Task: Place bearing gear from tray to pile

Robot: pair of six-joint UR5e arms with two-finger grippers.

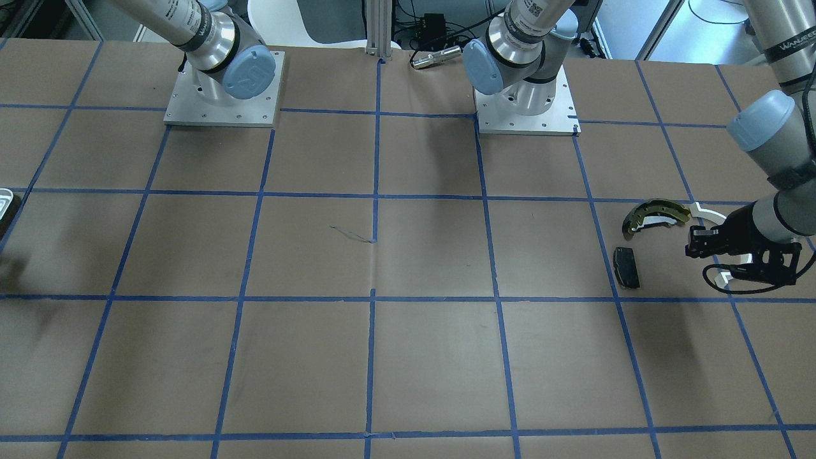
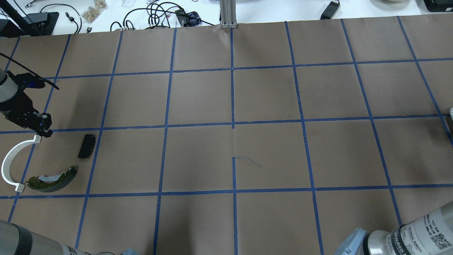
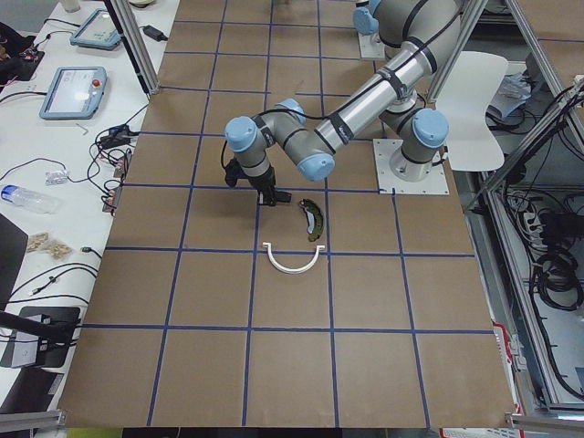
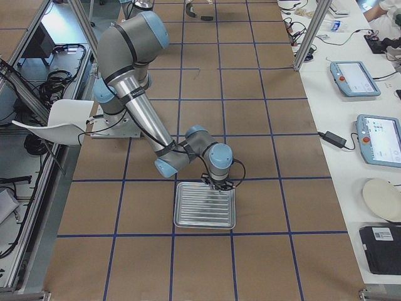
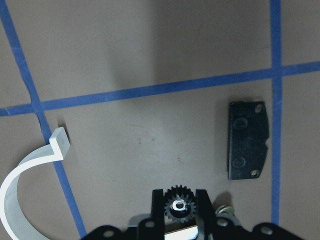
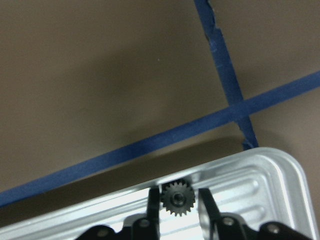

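Bearing gear (image 5: 179, 205) pinched between left fingers (image 5: 159, 201), near black pad (image 5: 248, 140)

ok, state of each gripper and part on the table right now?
left gripper: shut on bearing gear
right gripper: second gear between fingers, over tray; grip unclear
brake shoe: lying loose
white arc: lying loose
black pad: lying loose

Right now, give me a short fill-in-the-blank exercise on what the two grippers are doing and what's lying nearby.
The left gripper is shut on a small toothed ____.
The right gripper hangs over a ridged silver ____.
The long plastic arc is ____ in colour.
Missing words: gear; tray; white.
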